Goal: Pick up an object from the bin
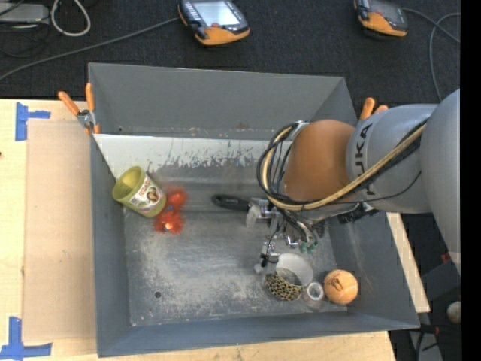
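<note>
One white cup (295,266), mouth upward, lies just beside the hand (267,259).

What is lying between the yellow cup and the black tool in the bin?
A small red piece lies between the yellow cup and the black tool, as the camera view shows.

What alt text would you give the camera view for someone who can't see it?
The gripper hangs over a white cup and a leopard-spotted thing in the lower right corner of the grey bin, an orange ball beside them. A yellow-green cup and small red pieces lie at the left.
</note>
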